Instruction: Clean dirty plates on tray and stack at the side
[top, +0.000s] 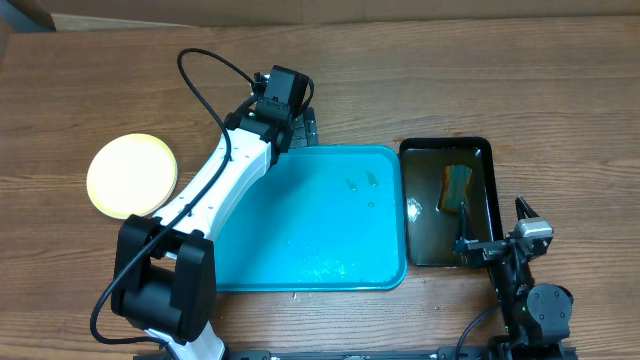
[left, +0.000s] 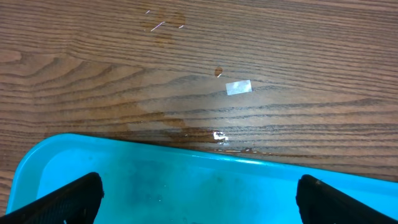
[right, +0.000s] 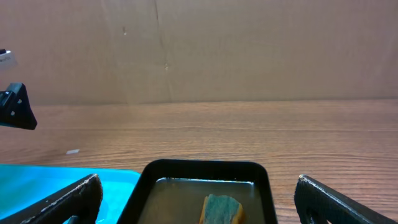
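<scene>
The turquoise tray (top: 310, 215) lies in the middle of the table with no plates on it, only a few small specks and wet streaks. A pale yellow plate (top: 132, 176) sits on the table to the left of the tray; no white plates show. My left gripper (top: 297, 128) is open and empty over the tray's far left corner. The left wrist view shows its fingers (left: 199, 186) wide apart above the tray's rim (left: 124, 146). My right gripper (top: 495, 222) is open and empty at the near end of the black tray; its fingers also show in the right wrist view (right: 198, 182).
A smaller black tray (top: 478, 150) holding murky water and a yellow-green sponge (top: 455, 188) stands right of the turquoise tray; both show in the right wrist view (right: 205, 167), (right: 222, 208). A wet patch and a bit of tape (left: 239, 88) lie beyond the tray.
</scene>
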